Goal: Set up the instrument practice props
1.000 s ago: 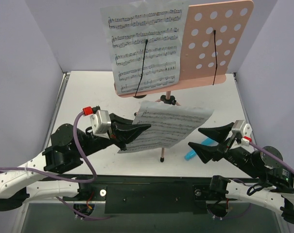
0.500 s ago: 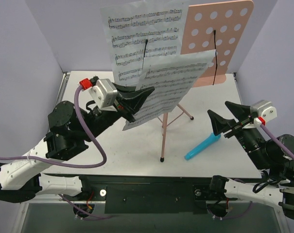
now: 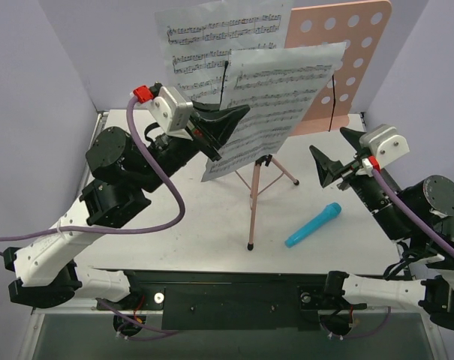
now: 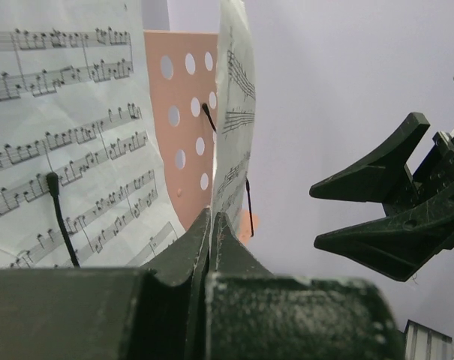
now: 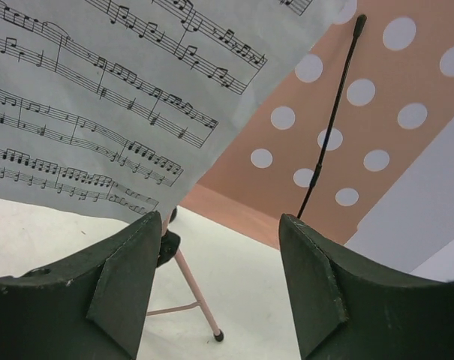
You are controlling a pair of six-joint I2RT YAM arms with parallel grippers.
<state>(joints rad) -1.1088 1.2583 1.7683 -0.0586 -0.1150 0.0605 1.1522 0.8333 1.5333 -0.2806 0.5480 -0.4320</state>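
The pink music stand (image 3: 362,45) is upright at the back on thin tripod legs (image 3: 253,202). One sheet of music (image 3: 204,45) rests on the left half of its desk behind a black wire holder (image 3: 225,79). My left gripper (image 3: 238,120) is shut on the lower left edge of the second sheet (image 3: 287,97), holding it up in front of the desk's middle; the left wrist view shows this sheet (image 4: 234,112) edge-on, pinched at the gripper (image 4: 210,217). My right gripper (image 3: 328,142) is open and empty at the right, facing the right wire holder (image 5: 332,120).
A blue microphone-shaped toy (image 3: 313,225) lies on the white table (image 3: 174,225) right of the stand's legs. Lilac walls (image 3: 31,112) close in on both sides and the back. The stand's front leg foot (image 3: 250,245) is near the table's front edge.
My left gripper has carried the second sheet up from low over the table to in front of the desk. The right gripper has risen and moved back toward the stand.
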